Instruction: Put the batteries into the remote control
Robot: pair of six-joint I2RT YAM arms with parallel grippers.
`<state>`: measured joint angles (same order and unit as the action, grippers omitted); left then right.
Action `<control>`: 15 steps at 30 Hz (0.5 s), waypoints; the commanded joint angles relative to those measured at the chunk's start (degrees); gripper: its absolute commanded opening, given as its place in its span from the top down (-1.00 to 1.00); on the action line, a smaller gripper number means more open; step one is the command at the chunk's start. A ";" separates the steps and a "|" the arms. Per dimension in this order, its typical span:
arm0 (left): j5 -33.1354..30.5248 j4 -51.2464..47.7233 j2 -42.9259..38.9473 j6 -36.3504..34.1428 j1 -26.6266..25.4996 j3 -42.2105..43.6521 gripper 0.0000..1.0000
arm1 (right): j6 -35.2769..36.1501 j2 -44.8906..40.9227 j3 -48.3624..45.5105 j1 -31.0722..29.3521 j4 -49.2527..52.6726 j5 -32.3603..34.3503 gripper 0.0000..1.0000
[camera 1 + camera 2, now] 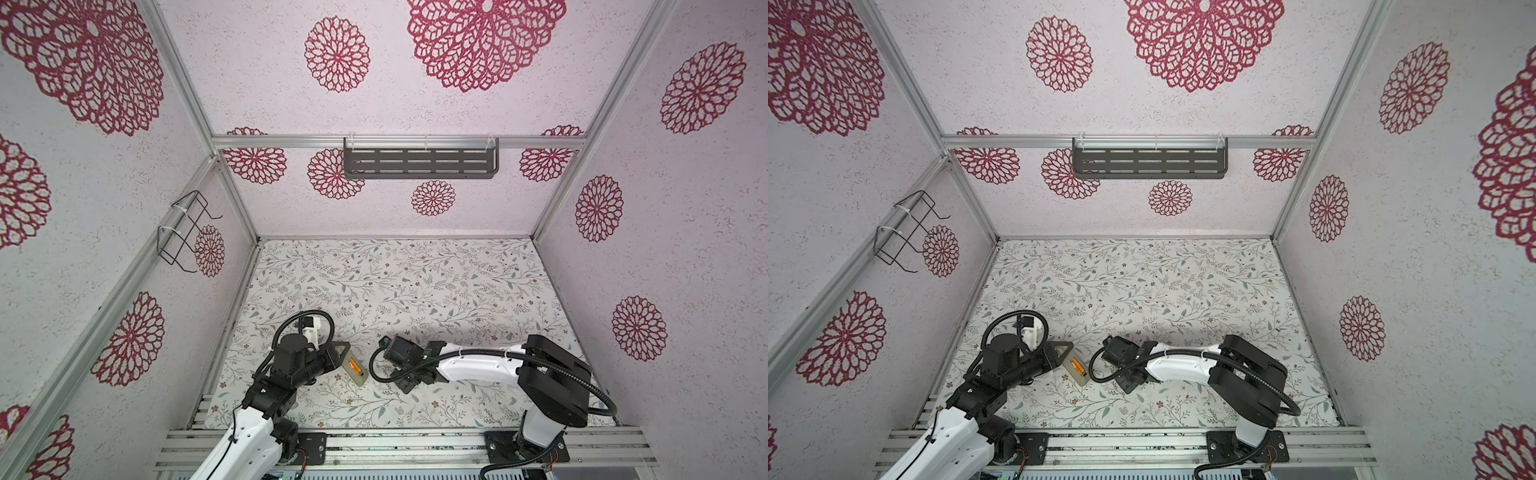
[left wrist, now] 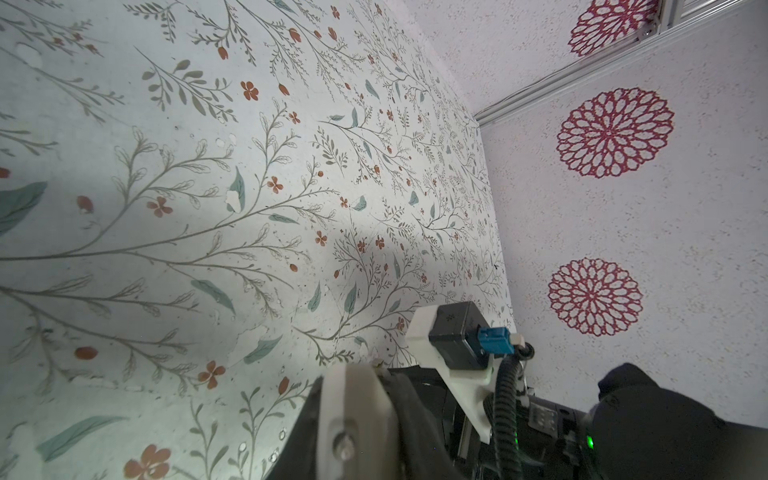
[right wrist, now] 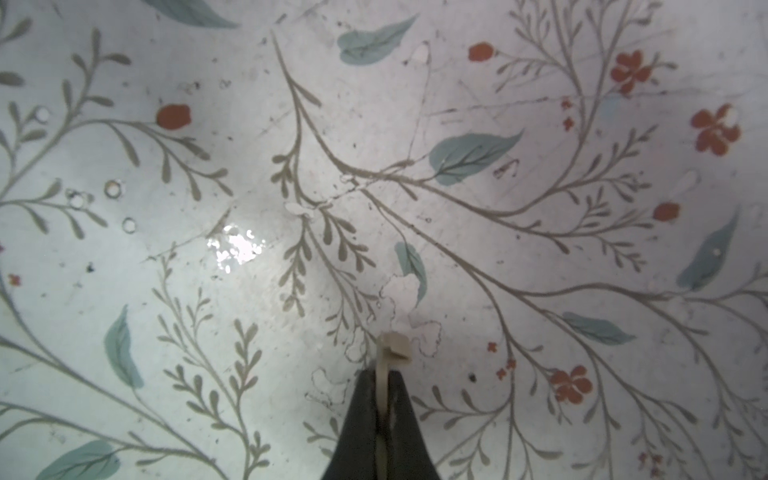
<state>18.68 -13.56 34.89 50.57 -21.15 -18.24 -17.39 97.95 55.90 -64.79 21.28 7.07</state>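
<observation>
Judging by batteries [image 1: 354, 365] showing orange in remote control [image 1: 360, 376], lower centre-left in both top views: seemingly past loading, now at closing the bay. Needed next: aligning beige cover piece [image 3: 394, 348] over that opening. Right jaws pinched shut on cover piece; left jaws apparently clamped on remote control's end.

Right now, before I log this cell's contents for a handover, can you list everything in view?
remote control: one, beige back up, front left, in left end effector
batteries: orange, in the remote's open bay; count unclear
thin beige piece: one, pinched in right end effector
table: one, floral print
shelf: one, grey slotted, back wall
wire rack: one, black, left wall
left end effector: shut on remote control
right end effector: shut on thin beige piece
</observation>
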 commanded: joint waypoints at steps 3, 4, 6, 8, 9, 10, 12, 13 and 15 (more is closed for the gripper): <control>-0.13 2.15 0.02 -0.98 -0.36 -0.35 1.00 | 2.58 -1.58 0.54 0.12 0.66 -4.53 0.98; -0.12 2.15 0.04 -1.00 -0.35 -0.25 1.00 | 3.08 -2.15 0.25 0.07 -0.51 -6.57 0.98; -0.12 2.14 0.04 -1.00 -0.33 -0.30 1.00 | 3.83 -2.76 -0.23 0.11 -2.56 -10.58 0.97; -0.13 2.15 0.08 -1.00 -0.32 -0.21 1.00 | 4.50 -2.61 -0.35 0.11 -3.35 -12.63 0.97; -0.09 2.14 0.08 -1.00 -0.30 -0.19 1.00 | 4.85 -2.36 -0.40 0.11 -3.43 -13.17 0.98; -0.09 2.14 0.09 -0.95 -0.30 -0.16 1.00 | 5.14 -2.09 -0.48 0.15 -3.40 -13.54 0.97; -0.13 2.10 -0.04 -1.02 -0.34 -0.18 1.00 | 5.65 -1.62 -1.11 0.18 -3.97 -14.00 0.96; -0.13 2.06 -0.05 -1.02 -0.33 -0.15 1.00 | 5.90 -1.08 -1.47 0.20 -4.22 -14.12 0.95; -0.11 2.01 -0.01 -0.92 -0.37 -0.12 1.00 | 6.02 -0.44 -2.14 0.24 -4.87 -13.74 0.92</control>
<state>18.63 -13.58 34.92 50.57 -21.15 -18.24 -13.04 97.71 54.87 -64.75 17.30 -4.97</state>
